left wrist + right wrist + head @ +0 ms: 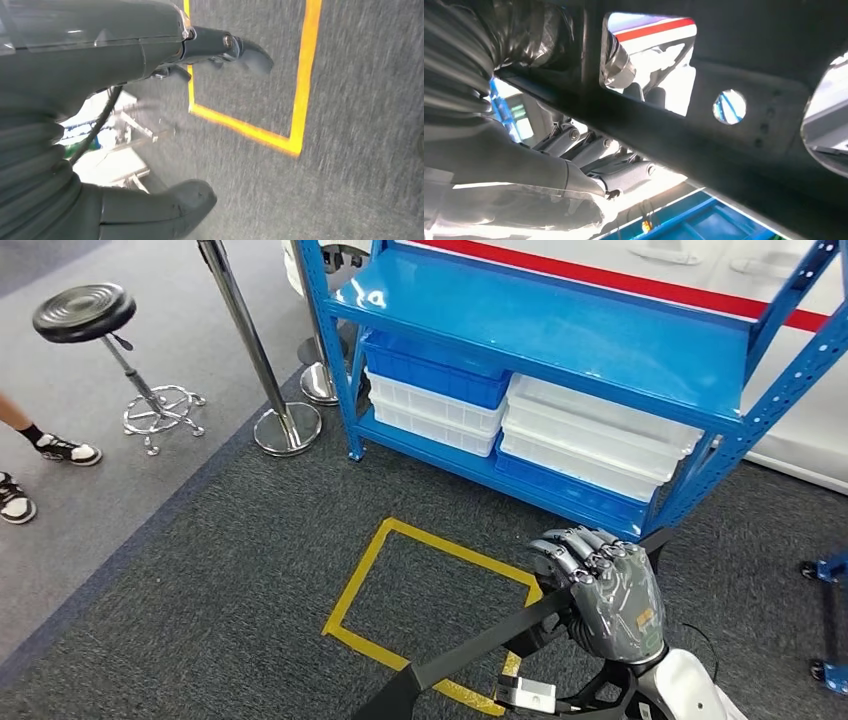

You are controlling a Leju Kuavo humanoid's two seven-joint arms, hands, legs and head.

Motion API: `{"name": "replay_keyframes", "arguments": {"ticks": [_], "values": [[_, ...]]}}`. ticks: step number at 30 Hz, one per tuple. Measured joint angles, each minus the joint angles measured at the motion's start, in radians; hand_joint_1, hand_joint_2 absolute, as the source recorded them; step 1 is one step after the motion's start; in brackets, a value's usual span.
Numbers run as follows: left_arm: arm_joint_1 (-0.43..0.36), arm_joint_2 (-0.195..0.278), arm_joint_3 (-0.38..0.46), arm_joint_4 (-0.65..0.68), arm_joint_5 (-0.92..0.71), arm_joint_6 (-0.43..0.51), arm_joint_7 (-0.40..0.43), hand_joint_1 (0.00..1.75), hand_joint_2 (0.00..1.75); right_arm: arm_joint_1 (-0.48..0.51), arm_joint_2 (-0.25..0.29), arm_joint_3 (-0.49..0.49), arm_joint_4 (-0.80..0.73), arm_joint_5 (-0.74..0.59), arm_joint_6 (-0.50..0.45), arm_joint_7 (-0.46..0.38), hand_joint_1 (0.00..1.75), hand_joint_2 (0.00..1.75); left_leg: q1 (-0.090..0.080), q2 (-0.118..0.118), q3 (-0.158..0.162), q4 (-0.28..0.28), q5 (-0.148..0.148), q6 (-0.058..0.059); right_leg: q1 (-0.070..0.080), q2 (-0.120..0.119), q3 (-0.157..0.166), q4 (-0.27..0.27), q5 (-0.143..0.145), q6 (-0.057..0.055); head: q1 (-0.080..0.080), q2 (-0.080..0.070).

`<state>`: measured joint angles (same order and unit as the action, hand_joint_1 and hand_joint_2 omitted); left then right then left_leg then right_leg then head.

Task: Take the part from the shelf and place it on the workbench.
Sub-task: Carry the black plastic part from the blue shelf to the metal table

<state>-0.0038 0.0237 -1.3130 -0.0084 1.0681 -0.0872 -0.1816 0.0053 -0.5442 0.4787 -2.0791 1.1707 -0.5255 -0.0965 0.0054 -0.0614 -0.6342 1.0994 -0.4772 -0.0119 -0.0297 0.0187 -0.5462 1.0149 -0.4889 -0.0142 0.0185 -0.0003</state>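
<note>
While the right hand [608, 598] grips the black part [470, 648] low in front of the blue shelf [560, 330], the left hand [125, 50] hangs empty, fingers apart, over the carpet. Pickup looks done; carrying it to the tabletop remains.

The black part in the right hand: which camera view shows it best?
The head view: the black part shows as a long flat bar gripped by the right hand. The right wrist view shows it close, dark, with holes.
</note>
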Motion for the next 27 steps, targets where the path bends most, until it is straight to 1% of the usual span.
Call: {"name": "replay_keyframes", "arguments": {"ticks": [1, 2, 3, 4, 5, 6, 7, 8, 9, 10, 11, 12, 13, 14, 15, 16, 17, 18, 19, 20, 21, 22, 23, 24, 25, 26, 27], "values": [[-0.001, 0.000, 0.000, 0.000, 0.000, 0.000, 0.000, 0.00, 1.75, 0.002, 0.000, 0.000, -0.001, 0.000, 0.000, 0.000, 1.75, 1.75, 0.001, 0.028, -0.028, 0.060, -0.032, -0.005, 0.003, -0.015, 0.000, 0.000, 0.000, -0.003, 0.000, 0.000], [-0.002, 0.000, 0.000, 0.000, 0.000, 0.000, 0.000, 0.00, 1.75, 0.004, 0.000, 0.000, -0.001, 0.000, -0.001, 0.000, 1.75, 1.75, 0.003, 0.043, -0.058, 0.125, -0.061, -0.009, 0.005, -0.030, 0.000, 0.000, -0.001, -0.006, 0.000, 0.000], [-0.003, 0.000, 0.000, 0.000, 0.000, 0.000, 0.000, 0.00, 1.75, 0.007, 0.000, -0.001, -0.001, 0.000, -0.001, 0.000, 1.75, 1.75, 0.005, 0.050, -0.082, 0.177, -0.079, -0.013, 0.007, -0.046, 0.000, 0.001, -0.002, -0.006, 0.000, 0.000], [-0.002, 0.000, 0.000, 0.000, 0.001, 0.000, 0.000, 0.00, 1.75, 0.011, 0.000, -0.001, -0.001, 0.000, -0.002, 0.001, 1.75, 1.75, 0.007, 0.053, -0.090, 0.198, -0.080, -0.015, 0.008, -0.060, 0.000, 0.002, -0.003, -0.007, 0.000, 0.000], [-0.001, 0.000, 0.000, 0.000, 0.001, 0.000, 0.000, 0.00, 1.75, 0.014, 0.000, -0.002, -0.002, 0.000, -0.003, 0.001, 1.75, 1.75, 0.007, 0.057, -0.079, 0.180, -0.062, -0.015, 0.009, -0.074, 0.000, 0.003, -0.005, -0.006, 0.000, 0.000], [0.000, 0.000, 0.001, 0.000, 0.001, 0.000, 0.000, 0.00, 1.75, 0.017, 0.000, -0.004, -0.002, 0.000, -0.004, 0.002, 1.75, 1.75, 0.007, 0.065, -0.047, 0.124, -0.030, -0.013, 0.010, -0.087, 0.002, 0.004, -0.007, -0.005, 0.000, 0.000], [0.001, 0.001, 0.001, 0.000, 0.001, 0.000, 0.000, 0.00, 1.75, 0.021, 0.000, -0.006, -0.003, 0.000, -0.006, 0.002, 1.75, 1.75, 0.004, 0.086, -0.007, 0.051, -0.002, -0.008, 0.011, -0.099, 0.005, 0.005, -0.010, -0.003, 0.000, 0.000], [0.001, 0.002, 0.001, 0.000, 0.001, 0.000, 0.000, 0.00, 1.75, 0.025, 0.000, -0.008, -0.004, 0.001, -0.007, 0.002, 1.75, 1.75, 0.000, 0.106, 0.026, -0.012, 0.018, -0.001, 0.013, -0.110, 0.007, 0.005, -0.012, 0.000, 0.000, 0.000], [0.000, 0.003, 0.001, 0.000, 0.001, 0.000, 0.000, 0.00, 1.75, 0.028, 0.000, -0.010, -0.006, 0.001, -0.008, 0.002, 1.75, 1.75, -0.005, 0.121, 0.047, -0.054, 0.027, 0.008, 0.015, -0.119, 0.009, 0.005, -0.014, 0.004, 0.000, 0.000], [0.000, 0.004, 0.001, 0.000, 0.001, 0.000, 0.000, 0.00, 1.75, 0.031, 0.000, -0.011, -0.008, 0.001, -0.009, 0.002, 1.75, 1.75, -0.010, 0.127, 0.053, -0.072, 0.027, 0.015, 0.016, -0.129, 0.010, 0.004, -0.015, 0.009, 0.000, 0.000], [0.001, 0.005, 0.001, 0.000, 0.001, 0.000, 0.000, 0.00, 1.75, 0.032, 0.000, -0.012, -0.009, 0.001, -0.009, 0.002, 1.75, 1.75, -0.013, 0.119, 0.050, -0.074, 0.028, 0.023, 0.017, -0.138, 0.012, 0.002, -0.015, 0.014, 0.000, 0.000], [0.002, 0.005, 0.002, 0.000, 0.001, 0.000, -0.001, 0.00, 1.75, 0.033, 0.000, -0.013, -0.010, 0.002, -0.009, 0.001, 1.75, 1.75, -0.012, 0.107, 0.052, -0.080, 0.031, 0.029, 0.019, -0.147, 0.015, -0.001, -0.015, 0.019, 0.000, 0.000], [0.004, 0.006, 0.002, 0.000, 0.001, 0.000, -0.001, 0.00, 1.75, 0.034, 0.000, -0.014, -0.011, 0.002, -0.009, 0.001, 1.75, 1.75, -0.010, 0.096, 0.056, -0.089, 0.036, 0.035, 0.018, -0.142, 0.019, 0.000, -0.019, 0.025, 0.000, 0.000], [0.005, 0.006, 0.002, 0.000, 0.001, 0.000, -0.001, 0.00, 1.75, 0.034, 0.000, -0.015, -0.012, 0.002, -0.011, 0.001, 1.75, 1.75, -0.007, 0.086, 0.063, -0.098, 0.043, 0.041, 0.017, -0.122, 0.016, 0.014, -0.033, 0.029, 0.000, 0.000], [0.005, 0.006, 0.002, 0.000, 0.001, 0.000, -0.001, 0.00, 1.75, 0.035, 0.000, -0.016, -0.012, 0.002, -0.012, 0.001, 1.75, 1.75, -0.003, 0.075, 0.069, -0.108, 0.049, 0.047, 0.015, -0.093, 0.003, 0.049, -0.058, 0.031, 0.000, 0.000], [0.004, 0.006, 0.002, 0.000, 0.001, -0.001, -0.001, 0.00, 1.75, 0.038, 0.000, -0.017, -0.012, 0.002, -0.013, 0.001, 1.75, 1.75, -0.001, 0.064, 0.070, -0.112, 0.053, 0.050, 0.012, -0.059, -0.021, 0.105, -0.090, 0.032, 0.000, 0.000], [0.003, 0.006, 0.002, 0.000, 0.001, -0.001, -0.001, 0.00, 1.75, 0.041, -0.001, -0.019, -0.012, 0.002, -0.014, 0.001, 1.75, 1.75, -0.001, 0.053, 0.069, -0.112, 0.055, 0.053, 0.011, -0.036, -0.054, 0.171, -0.124, 0.033, 0.000, 0.000], [0.002, 0.006, 0.002, 0.000, 0.001, -0.001, -0.001, 0.00, 1.75, 0.045, -0.001, -0.020, -0.012, 0.002, -0.014, 0.000, 1.75, 1.75, -0.001, 0.040, 0.067, -0.111, 0.056, 0.054, 0.009, -0.026, -0.084, 0.230, -0.145, 0.035, 0.000, 0.000], [0.002, 0.006, 0.003, 0.000, 0.001, -0.001, -0.001, 0.00, 1.75, 0.049, -0.001, -0.021, -0.012, 0.002, -0.014, 0.000, 1.75, 1.75, -0.001, 0.026, 0.065, -0.109, 0.056, 0.054, 0.008, -0.022, -0.102, 0.262, -0.147, 0.037, 0.000, 0.000], [0.002, 0.006, 0.004, 0.000, 0.001, -0.001, -0.001, 0.00, 1.75, 0.051, -0.001, -0.021, -0.012, 0.002, -0.014, 0.000, 1.75, 1.75, -0.001, 0.012, 0.064, -0.105, 0.055, 0.053, 0.006, -0.020, -0.102, 0.256, -0.128, 0.039, 0.000, 0.000], [0.003, 0.006, 0.005, 0.000, 0.001, -0.001, -0.001, 0.00, 1.75, 0.052, -0.001, -0.023, -0.012, 0.002, -0.014, 0.000, 1.75, 1.75, 0.001, -0.002, 0.064, -0.100, 0.054, 0.050, 0.003, -0.015, -0.085, 0.214, -0.093, 0.041, 0.000, 0.000], [0.003, 0.006, 0.007, 0.000, 0.001, -0.001, -0.001, 0.00, 1.75, 0.053, -0.001, -0.025, -0.012, 0.002, -0.014, 0.001, 1.75, 1.75, 0.002, -0.016, 0.062, -0.092, 0.050, 0.045, -0.003, 0.002, -0.057, 0.148, -0.056, 0.044, 0.000, 0.000], [0.002, 0.006, 0.008, 0.000, 0.001, -0.001, -0.001, 0.00, 1.75, 0.054, -0.001, -0.026, -0.012, 0.002, -0.015, 0.001, 1.75, 1.75, 0.003, -0.030, 0.056, -0.081, 0.046, 0.038, -0.006, 0.028, -0.031, 0.088, -0.030, 0.046, 0.000, 0.000], [0.002, 0.006, 0.009, 0.000, 0.001, -0.001, -0.001, 0.00, 1.75, 0.056, -0.002, -0.028, -0.012, 0.002, -0.015, 0.001, 1.75, 1.75, 0.003, -0.042, 0.048, -0.071, 0.043, 0.031, -0.009, 0.047, -0.015, 0.048, -0.015, 0.045, 0.000, 0.000], [0.002, 0.007, 0.010, 0.000, 0.001, -0.001, -0.001, 0.00, 1.75, 0.058, -0.003, -0.029, -0.013, 0.002, -0.015, 0.001, 1.75, 1.75, 0.002, -0.053, 0.040, -0.065, 0.042, 0.025, -0.010, 0.061, -0.009, 0.029, -0.013, 0.042, 0.000, 0.000], [0.003, 0.007, 0.011, 0.000, 0.001, -0.001, -0.001, 0.00, 1.75, 0.059, -0.003, -0.029, -0.013, 0.002, -0.015, 0.002, 1.75, 1.75, 0.003, -0.064, 0.032, -0.062, 0.044, 0.018, -0.006, 0.059, -0.011, 0.030, -0.015, 0.037, 0.000, 0.000], [0.006, 0.008, 0.012, 0.000, 0.001, -0.002, -0.001, 0.00, 1.75, 0.060, -0.003, -0.030, -0.013, 0.002, -0.016, 0.002, 1.75, 1.75, 0.005, -0.074, 0.027, -0.063, 0.046, 0.013, -0.006, 0.045, -0.013, 0.031, -0.013, 0.030, 0.000, 0.000]]}}
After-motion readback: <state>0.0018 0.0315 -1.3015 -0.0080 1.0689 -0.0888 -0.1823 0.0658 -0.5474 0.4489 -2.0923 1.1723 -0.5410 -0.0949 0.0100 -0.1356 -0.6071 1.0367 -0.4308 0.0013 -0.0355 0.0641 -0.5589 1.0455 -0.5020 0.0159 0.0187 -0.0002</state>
